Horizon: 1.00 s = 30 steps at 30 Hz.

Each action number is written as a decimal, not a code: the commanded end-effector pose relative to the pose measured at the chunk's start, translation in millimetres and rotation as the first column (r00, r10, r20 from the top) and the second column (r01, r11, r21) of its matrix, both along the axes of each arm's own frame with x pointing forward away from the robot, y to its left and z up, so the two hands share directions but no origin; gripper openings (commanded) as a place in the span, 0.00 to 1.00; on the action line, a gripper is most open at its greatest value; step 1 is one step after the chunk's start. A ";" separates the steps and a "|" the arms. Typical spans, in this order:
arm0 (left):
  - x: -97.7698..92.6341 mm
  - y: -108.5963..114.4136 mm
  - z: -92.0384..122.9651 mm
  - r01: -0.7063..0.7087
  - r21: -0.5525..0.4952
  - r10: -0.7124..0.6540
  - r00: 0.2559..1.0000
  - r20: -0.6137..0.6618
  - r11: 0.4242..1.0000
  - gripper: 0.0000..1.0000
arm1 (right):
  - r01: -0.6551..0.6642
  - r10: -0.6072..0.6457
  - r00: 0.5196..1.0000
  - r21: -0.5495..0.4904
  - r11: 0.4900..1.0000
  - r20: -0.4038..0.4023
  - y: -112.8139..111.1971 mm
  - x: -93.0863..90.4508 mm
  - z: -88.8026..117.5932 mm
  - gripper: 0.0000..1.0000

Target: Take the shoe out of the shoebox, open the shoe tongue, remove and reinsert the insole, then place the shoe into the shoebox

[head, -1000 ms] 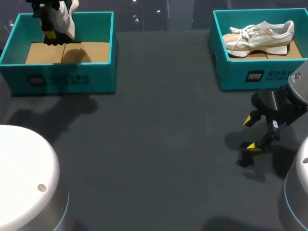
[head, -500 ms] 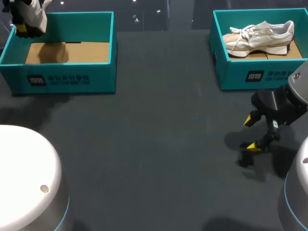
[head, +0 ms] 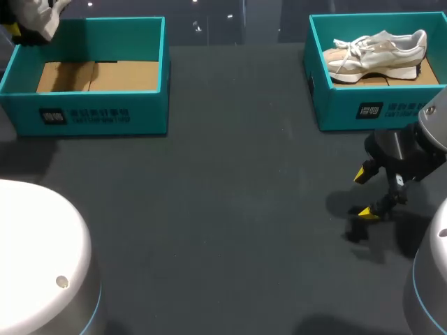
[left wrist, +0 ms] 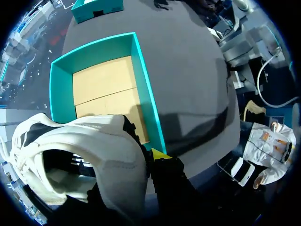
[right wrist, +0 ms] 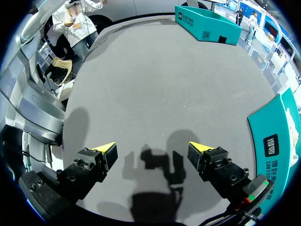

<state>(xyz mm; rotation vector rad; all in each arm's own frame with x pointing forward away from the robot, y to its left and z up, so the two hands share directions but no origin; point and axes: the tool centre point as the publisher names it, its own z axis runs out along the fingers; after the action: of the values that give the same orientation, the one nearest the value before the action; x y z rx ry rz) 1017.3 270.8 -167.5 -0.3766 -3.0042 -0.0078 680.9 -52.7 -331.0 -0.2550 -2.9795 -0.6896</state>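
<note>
White mesh sneaker (head: pixel 36 14) is clamped in left gripper (left wrist: pixel 146 157), held above teal cardboard shoebox's (head: pixel 105 117) far left corner | right gripper (head: pixel 367 192) is held low over dark grey tabletop (head: pixel 230 209), fingers apart.

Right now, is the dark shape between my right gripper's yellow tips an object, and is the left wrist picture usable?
Right wrist view: it is only a shadow cast by the right gripper on the grey table; fingers open, nothing between. Head view: same shadow beside that gripper. Left wrist view: the white lace-up shoe, very close, blocks the foreground; fisheye bows the teal cardboard shoebox.
</note>
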 end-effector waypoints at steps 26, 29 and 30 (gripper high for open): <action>20.3 37.1 -0.8 0.784 -0.037 -0.785 0.620 0.000 0.619 0.00 | 0.001 -0.001 1.000 -0.002 1.000 0.002 0.2 -1.0 -0.2 1.00; 20.3 37.1 -0.8 0.784 -0.037 -0.785 0.620 0.000 0.619 0.00 | 0.001 -0.001 1.000 -0.002 1.000 0.002 0.2 -1.0 -0.2 1.00; 20.3 37.1 -0.8 0.784 -0.037 -0.785 0.620 0.000 0.619 0.00 | 0.001 -0.001 1.000 -0.002 1.000 0.002 0.2 -1.0 -0.2 1.00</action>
<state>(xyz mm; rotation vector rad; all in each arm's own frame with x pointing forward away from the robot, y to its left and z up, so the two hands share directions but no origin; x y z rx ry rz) 1033.2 306.9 -172.3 -1.5570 -2.6230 -0.0338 680.9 -52.6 -331.0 -0.2549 -2.9794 -0.6896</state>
